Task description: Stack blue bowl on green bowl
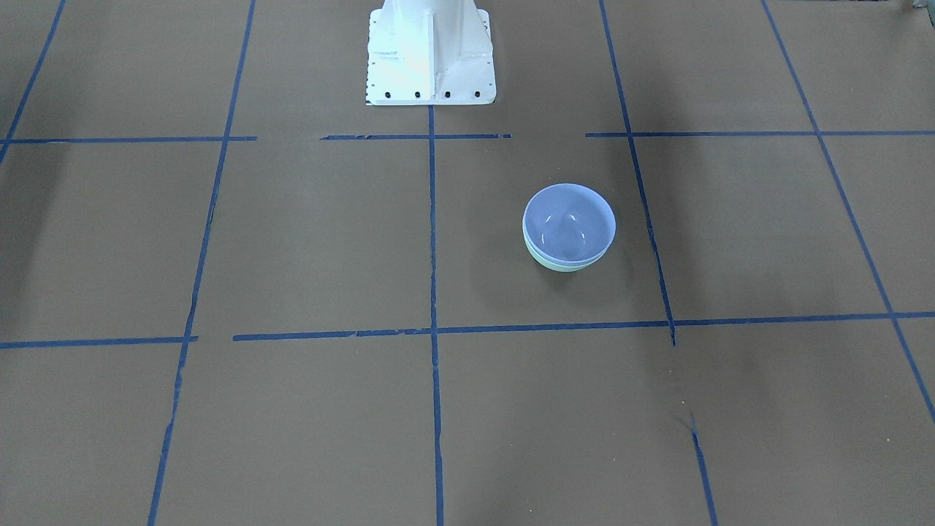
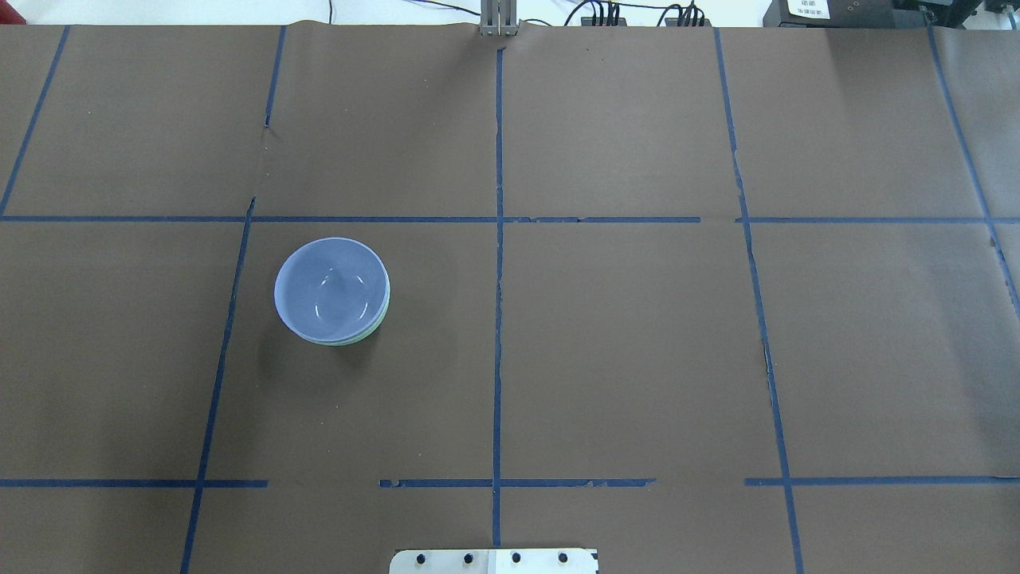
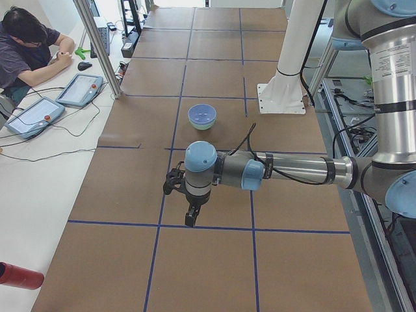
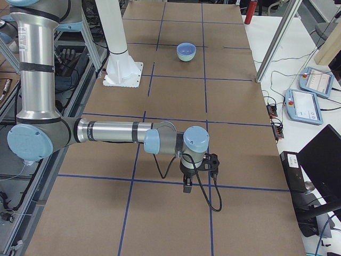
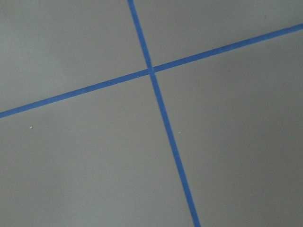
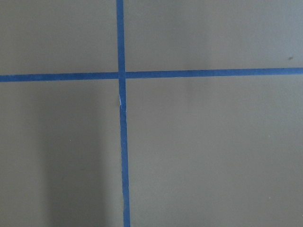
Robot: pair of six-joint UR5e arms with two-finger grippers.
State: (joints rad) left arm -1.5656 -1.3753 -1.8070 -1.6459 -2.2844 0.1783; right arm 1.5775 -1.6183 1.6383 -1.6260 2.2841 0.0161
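Observation:
The blue bowl (image 1: 569,223) sits nested inside the green bowl (image 1: 564,267), whose mint rim and lower wall peek out beneath it. The stack stands upright on the brown table, left of centre in the overhead view: blue bowl (image 2: 331,288), green bowl (image 2: 378,325). My left gripper (image 3: 190,218) hangs over the table far from the bowls and shows only in the exterior left view. My right gripper (image 4: 187,186) shows only in the exterior right view, far from the stack (image 4: 186,50). I cannot tell whether either is open or shut. Both wrist views show only table and tape.
Blue tape lines (image 2: 498,239) divide the brown table cover into squares. The white robot pedestal (image 1: 429,55) stands at the table's robot side. An operator (image 3: 29,45) sits at a side bench with tablets (image 3: 79,90). A metal post (image 3: 101,45) stands at the table edge.

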